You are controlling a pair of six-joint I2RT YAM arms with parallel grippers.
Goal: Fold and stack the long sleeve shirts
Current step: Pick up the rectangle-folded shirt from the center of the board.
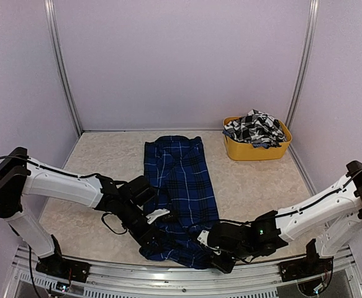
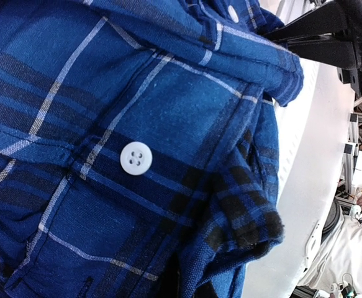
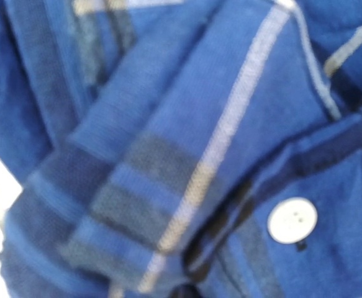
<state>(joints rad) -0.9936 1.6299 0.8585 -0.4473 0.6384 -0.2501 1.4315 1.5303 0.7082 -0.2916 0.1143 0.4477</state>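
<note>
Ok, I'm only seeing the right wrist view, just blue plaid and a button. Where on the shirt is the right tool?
Observer: The right tool is at the near right corner of the blue shirt, which lies lengthwise, running away from the arms.
Operator: And the left one?
Observer: The left tool is at the near left corner of that shirt.
Operator: Where's the other shirt?
Observer: The black-and-white shirt is bunched in the yellow tub, far right.
</note>
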